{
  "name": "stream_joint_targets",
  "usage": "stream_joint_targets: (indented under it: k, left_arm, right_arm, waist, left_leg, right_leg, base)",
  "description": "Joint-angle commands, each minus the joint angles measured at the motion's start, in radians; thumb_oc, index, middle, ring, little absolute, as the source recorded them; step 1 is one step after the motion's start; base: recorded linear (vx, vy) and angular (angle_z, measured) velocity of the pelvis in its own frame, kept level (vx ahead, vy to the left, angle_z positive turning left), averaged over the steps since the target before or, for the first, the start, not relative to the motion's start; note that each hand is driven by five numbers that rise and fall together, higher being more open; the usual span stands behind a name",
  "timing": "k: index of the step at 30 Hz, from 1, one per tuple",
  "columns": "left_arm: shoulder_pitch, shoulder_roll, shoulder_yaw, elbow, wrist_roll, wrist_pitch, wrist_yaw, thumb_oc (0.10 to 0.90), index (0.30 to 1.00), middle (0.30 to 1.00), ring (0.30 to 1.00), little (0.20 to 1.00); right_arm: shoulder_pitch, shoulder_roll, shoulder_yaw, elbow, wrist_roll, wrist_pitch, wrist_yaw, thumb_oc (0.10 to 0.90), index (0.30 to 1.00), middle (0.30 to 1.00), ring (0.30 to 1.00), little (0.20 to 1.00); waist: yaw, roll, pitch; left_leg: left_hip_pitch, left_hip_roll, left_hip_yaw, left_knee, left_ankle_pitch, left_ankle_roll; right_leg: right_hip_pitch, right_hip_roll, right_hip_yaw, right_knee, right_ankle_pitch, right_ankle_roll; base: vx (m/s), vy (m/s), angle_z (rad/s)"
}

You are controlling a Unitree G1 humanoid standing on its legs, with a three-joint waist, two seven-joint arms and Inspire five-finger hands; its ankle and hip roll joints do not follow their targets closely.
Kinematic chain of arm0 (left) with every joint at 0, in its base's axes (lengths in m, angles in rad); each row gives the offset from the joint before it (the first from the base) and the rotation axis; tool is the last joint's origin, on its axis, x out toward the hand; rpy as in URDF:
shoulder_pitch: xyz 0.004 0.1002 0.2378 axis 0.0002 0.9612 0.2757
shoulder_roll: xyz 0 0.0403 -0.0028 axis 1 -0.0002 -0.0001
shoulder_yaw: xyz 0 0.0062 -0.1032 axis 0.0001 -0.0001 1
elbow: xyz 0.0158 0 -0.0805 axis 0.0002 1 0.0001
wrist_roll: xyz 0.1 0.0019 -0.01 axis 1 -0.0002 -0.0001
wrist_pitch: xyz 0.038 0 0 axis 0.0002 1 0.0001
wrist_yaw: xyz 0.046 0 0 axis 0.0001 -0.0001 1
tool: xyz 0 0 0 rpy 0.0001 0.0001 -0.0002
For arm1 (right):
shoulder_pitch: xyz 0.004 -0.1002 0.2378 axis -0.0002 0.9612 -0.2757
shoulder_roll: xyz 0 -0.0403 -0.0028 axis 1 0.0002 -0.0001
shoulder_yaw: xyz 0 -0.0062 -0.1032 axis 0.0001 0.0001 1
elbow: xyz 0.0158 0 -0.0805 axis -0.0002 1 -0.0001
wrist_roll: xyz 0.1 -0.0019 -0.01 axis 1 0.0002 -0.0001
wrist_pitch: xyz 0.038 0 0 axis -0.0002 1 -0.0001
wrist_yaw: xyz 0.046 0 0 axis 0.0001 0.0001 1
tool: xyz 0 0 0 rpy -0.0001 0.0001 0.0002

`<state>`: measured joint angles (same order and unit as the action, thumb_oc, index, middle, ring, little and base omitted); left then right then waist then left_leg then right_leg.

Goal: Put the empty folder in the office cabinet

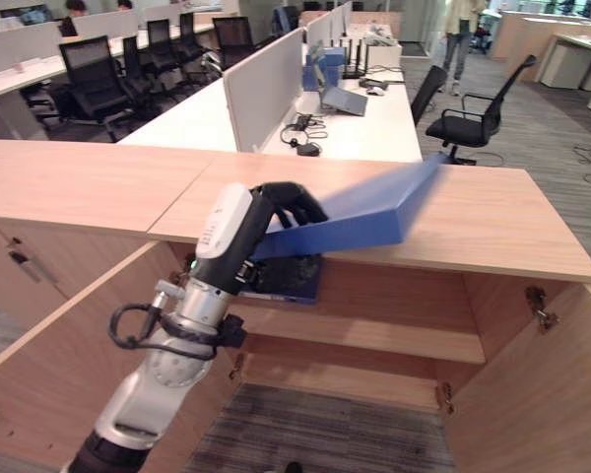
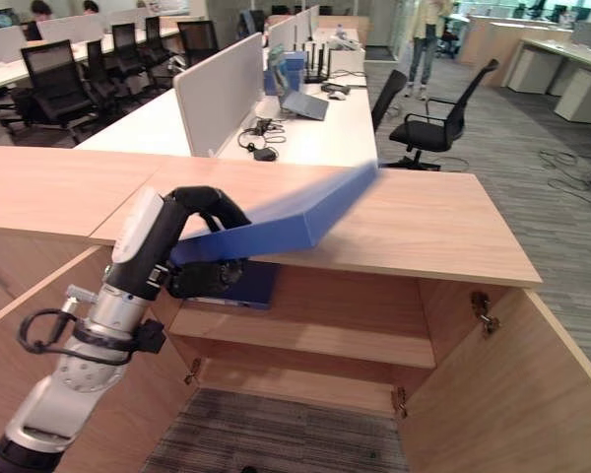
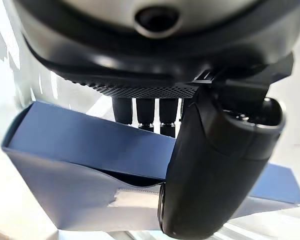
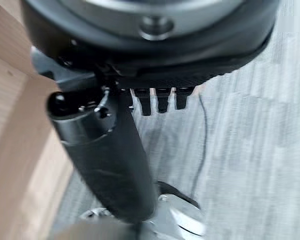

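Observation:
The blue folder [image 1: 374, 212] is tilted, its far end high over the wooden cabinet top [image 1: 492, 222] and its near end at the front edge. My left hand [image 1: 276, 212] is shut on that near end, fingers curled over the top and thumb [image 3: 215, 170] pressed on the open side of the folder [image 3: 90, 145]. Beneath it the cabinet stands open, with a darker blue folder [image 1: 291, 276] lying on the upper shelf [image 1: 394, 340]. My right hand [image 4: 140, 40] hangs over grey carpet beside a wooden panel, fingers relaxed and holding nothing.
Both cabinet doors are swung open, the left door [image 1: 59, 365] and the right door [image 1: 542, 394]. Behind the cabinet stands a white desk [image 1: 374, 128] with a partition, a black office chair [image 1: 468, 123], and a person [image 1: 461, 30] far back.

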<state>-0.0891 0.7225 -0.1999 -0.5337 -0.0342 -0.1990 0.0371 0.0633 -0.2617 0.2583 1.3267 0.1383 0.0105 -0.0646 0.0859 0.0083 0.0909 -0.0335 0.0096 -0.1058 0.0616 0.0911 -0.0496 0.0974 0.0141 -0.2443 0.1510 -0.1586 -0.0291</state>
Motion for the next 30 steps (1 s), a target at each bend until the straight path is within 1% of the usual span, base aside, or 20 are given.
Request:
stream_joint_targets:
  k: [1, 2, 4, 7, 9, 11, 13, 15, 16, 17, 20, 22, 23, 24, 25, 26, 27, 28, 29, 30]
  left_arm:
    - [0.021, 0.023, 0.038, -0.053, -0.462, -0.003, -0.133, 0.400, 0.300, 0.300, 0.300, 0.300]
    - [0.021, 0.024, 0.039, -0.052, -0.464, -0.003, -0.134, 0.400, 0.300, 0.300, 0.300, 0.300]
    - [0.009, 0.032, 0.031, -0.057, -0.545, -0.004, -0.150, 0.400, 0.300, 0.300, 0.300, 0.300]
    - [0.019, 0.032, 0.016, -0.057, -0.679, 0.015, -0.191, 0.400, 0.300, 0.300, 0.300, 0.300]
    - [0.041, 0.040, 0.011, -0.048, -0.701, 0.026, -0.200, 0.400, 0.300, 0.300, 0.300, 0.300]
    - [0.087, 0.057, 0.018, -0.035, -0.679, 0.040, -0.197, 0.400, 0.300, 0.300, 0.300, 0.300]
    - [0.138, 0.082, 0.027, -0.019, -0.624, 0.061, -0.201, 0.400, 0.300, 0.300, 0.300, 0.300]
    - [0.189, 0.125, 0.049, 0.005, -0.522, 0.076, -0.202, 0.400, 0.300, 0.300, 0.300, 0.300]
    - [0.243, 0.155, 0.074, 0.032, -0.403, 0.090, -0.207, 0.400, 0.300, 0.300, 0.300, 0.300]
    - [0.246, 0.155, 0.076, 0.031, -0.402, 0.089, -0.207, 0.400, 0.300, 0.300, 0.300, 0.300]
    - [0.301, 0.155, 0.085, 0.100, -0.266, 0.100, -0.210, 0.400, 0.300, 0.300, 0.300, 0.300]
    - [0.325, 0.152, 0.087, 0.144, -0.166, 0.101, -0.213, 0.400, 0.300, 0.300, 0.300, 0.300]
    - [0.331, 0.144, 0.080, 0.163, -0.123, 0.108, -0.213, 0.400, 0.300, 0.300, 0.300, 0.300]
    - [0.335, 0.135, 0.074, 0.191, -0.075, 0.105, -0.200, 0.400, 0.300, 0.300, 0.300, 0.300]
    - [0.314, 0.112, 0.032, 0.237, -0.060, 0.107, -0.200, 0.400, 0.300, 0.300, 0.300, 0.300]
    - [0.325, 0.102, 0.047, 0.252, -0.018, 0.094, -0.186, 0.400, 0.300, 0.300, 0.300, 0.300]
    - [0.330, 0.101, 0.050, 0.249, -0.018, 0.094, -0.186, 0.400, 0.300, 0.300, 0.300, 0.300]
    - [0.405, 0.100, 0.117, 0.229, 0.008, 0.082, -0.186, 0.400, 0.300, 0.300, 0.300, 0.300]
    - [0.412, 0.099, 0.120, 0.225, 0.008, 0.082, -0.188, 0.400, 0.300, 0.300, 0.300, 0.300]
    - [0.430, 0.096, 0.135, 0.227, 0.023, 0.079, -0.187, 0.400, 0.300, 0.300, 0.300, 0.300]
  right_arm:
    - [-0.066, -0.009, 0.021, 0.008, -0.028, -0.008, 0.048, 0.800, 0.900, 0.900, 0.900, 0.900]
    - [-0.067, -0.008, 0.021, 0.009, -0.028, -0.008, 0.049, 0.800, 0.900, 0.900, 0.900, 0.900]
    - [-0.066, -0.001, 0.036, 0.011, -0.037, -0.007, 0.065, 0.800, 0.900, 0.900, 0.900, 0.900]
    - [-0.077, -0.002, 0.044, 0.011, -0.045, -0.008, 0.078, 0.800, 0.900, 0.900, 0.900, 0.900]
    - [-0.083, -0.001, 0.046, 0.013, -0.043, -0.009, 0.079, 0.800, 0.900, 0.900, 0.900, 0.900]
    - [-0.086, 0.003, 0.043, 0.011, -0.044, -0.009, 0.080, 0.800, 0.900, 0.900, 0.900, 0.900]
    - [-0.085, 0.002, 0.042, 0.007, -0.043, -0.009, 0.082, 0.800, 0.900, 0.900, 0.900, 0.900]
    - [-0.088, -0.004, 0.041, -0.002, -0.037, -0.011, 0.085, 0.800, 0.900, 0.900, 0.900, 0.900]
    - [-0.093, -0.010, 0.041, -0.026, -0.026, -0.016, 0.087, 0.800, 0.900, 0.900, 0.900, 0.900]
    - [-0.092, -0.009, 0.042, -0.026, -0.026, -0.016, 0.087, 0.800, 0.900, 0.900, 0.900, 0.900]
    - [-0.117, -0.017, 0.055, -0.085, -0.006, -0.020, 0.091, 0.800, 0.900, 0.900, 0.900, 0.900]
    - [-0.147, -0.030, 0.079, -0.157, -0.009, -0.025, 0.089, 0.800, 0.900, 0.900, 0.900, 0.900]
    - [-0.171, -0.017, 0.103, -0.166, -0.027, -0.018, 0.072, 0.800, 0.900, 0.900, 0.900, 0.900]
    - [-0.204, -0.012, 0.131, -0.211, -0.051, -0.007, 0.072, 0.800, 0.900, 0.900, 0.900, 0.900]
    - [-0.228, 0.008, 0.154, -0.215, -0.031, -0.032, 0.052, 0.800, 0.900, 0.900, 0.900, 0.900]
    - [-0.221, -0.031, 0.160, -0.342, -0.032, -0.034, 0.064, 0.800, 0.900, 0.900, 0.900, 0.900]
    - [-0.217, -0.034, 0.161, -0.350, -0.032, -0.029, 0.065, 0.800, 0.900, 0.900, 0.900, 0.900]
    - [-0.169, -0.102, 0.139, -0.570, -0.062, -0.041, 0.069, 0.800, 0.900, 0.900, 0.900, 0.900]
    - [-0.161, -0.107, 0.139, -0.582, -0.063, -0.034, 0.070, 0.800, 0.900, 0.900, 0.900, 0.900]
    - [-0.135, -0.142, 0.126, -0.677, -0.079, -0.050, 0.073, 0.800, 0.900, 0.900, 0.900, 0.900]
  waist:
    - [-0.023, -0.012, 0.000]
    - [-0.023, -0.013, 0.001]
    - [-0.022, -0.014, 0.004]
    - [-0.020, -0.013, 0.004]
    - [-0.016, -0.012, 0.005]
    - [-0.012, -0.012, 0.005]
    - [-0.008, -0.011, 0.007]
    - [-0.002, -0.010, 0.008]
    - [0.004, -0.011, 0.010]
    - [0.003, -0.012, 0.010]
    - [0.013, -0.015, 0.012]
    - [0.021, -0.018, 0.013]
    - [0.025, -0.018, 0.013]
    - [0.033, -0.020, 0.015]
    - [0.033, -0.019, 0.014]
    - [0.039, -0.016, 0.020]
    - [0.037, -0.015, 0.019]
    - [0.034, -0.017, 0.028]
    - [0.033, -0.016, 0.026]
    - [0.028, -0.021, 0.029]
  left_leg:
    - [-0.132, -0.016, -0.024, 0.063, 0.009, -0.016]
    - [-0.131, -0.016, -0.024, 0.064, 0.008, -0.016]
    - [-0.132, -0.015, -0.025, 0.068, 0.008, -0.018]
    - [-0.128, -0.013, -0.025, 0.065, 0.009, -0.019]
    - [-0.126, -0.012, -0.025, 0.062, 0.010, -0.019]
    - [-0.124, -0.011, -0.026, 0.064, 0.009, -0.018]
    - [-0.123, -0.011, -0.026, 0.064, 0.008, -0.018]
    - [-0.124, -0.011, -0.025, 0.065, 0.008, -0.017]
    - [-0.124, -0.010, -0.026, 0.063, 0.009, -0.016]
    - [-0.123, -0.010, -0.026, 0.063, 0.009, -0.016]
    - [-0.125, -0.010, -0.028, 0.062, 0.011, -0.015]
    - [-0.125, -0.010, -0.030, 0.057, 0.013, -0.013]
    - [-0.125, -0.010, -0.030, 0.054, 0.013, -0.012]
    - [-0.121, -0.011, -0.030, 0.054, 0.006, -0.010]
    - [-0.125, -0.012, -0.032, 0.051, 0.013, -0.009]
    - [-0.127, -0.012, -0.033, 0.051, 0.015, -0.009]
    - [-0.127, -0.012, -0.032, 0.051, 0.015, -0.009]
    - [-0.124, -0.008, -0.028, 0.048, 0.014, -0.008]
    - [-0.123, -0.008, -0.028, 0.047, 0.014, -0.008]
    - [-0.123, -0.007, -0.028, 0.045, 0.014, -0.008]
  right_leg:
    - [0.107, 0.021, 0.057, -0.203, 0.087, 0.044]
    - [0.108, 0.021, 0.057, -0.203, 0.087, 0.044]
    - [0.111, 0.023, 0.057, -0.204, 0.085, 0.041]
    - [0.115, 0.025, 0.060, -0.208, 0.084, 0.039]
    - [0.116, 0.026, 0.063, -0.210, 0.084, 0.037]
    - [0.117, 0.026, 0.065, -0.209, 0.084, 0.037]
    - [0.117, 0.026, 0.066, -0.210, 0.084, 0.037]
    - [0.116, 0.025, 0.064, -0.209, 0.085, 0.037]
    - [0.115, 0.026, 0.064, -0.210, 0.083, 0.038]
    - [0.115, 0.026, 0.065, -0.210, 0.083, 0.038]
    - [0.111, 0.026, 0.063, -0.209, 0.083, 0.039]
    - [0.108, 0.025, 0.060, -0.209, 0.084, 0.040]
    - [0.108, 0.024, 0.059, -0.210, 0.084, 0.041]
    - [0.111, 0.023, 0.060, -0.210, 0.081, 0.041]
    - [0.107, 0.023, 0.057, -0.209, 0.085, 0.042]
    - [0.103, 0.021, 0.053, -0.206, 0.084, 0.043]
    - [0.103, 0.021, 0.054, -0.206, 0.084, 0.043]
    - [0.101, 0.021, 0.054, -0.205, 0.083, 0.043]
    - [0.101, 0.021, 0.054, -0.205, 0.083, 0.043]
    - [0.098, 0.021, 0.054, -0.204, 0.083, 0.044]
  base:
    - [0.00, 0.000, 0.00]
    - [0.00, -0.018, -0.04]
    - [0.00, -0.009, 0.02]
    - [0.00, 0.000, 0.00]
    - [0.00, 0.000, 0.00]
    - [0.00, 0.000, 0.00]
    - [0.00, 0.000, 0.00]
    - [0.00, 0.000, 0.00]
    - [0.00, 0.000, 0.00]
    - [0.00, 0.000, 0.00]
    - [0.00, 0.000, 0.04]
    - [0.00, 0.000, 0.03]
    - [0.02, 0.001, 0.05]
    - [0.00, 0.012, 0.06]
    - [-0.01, 0.026, 0.04]
    - [0.00, 0.000, 0.00]
    - [0.00, 0.000, 0.00]
    - [-0.01, 0.008, -0.05]
    - [0.00, 0.009, -0.10]
    - [0.00, 0.005, -0.15]
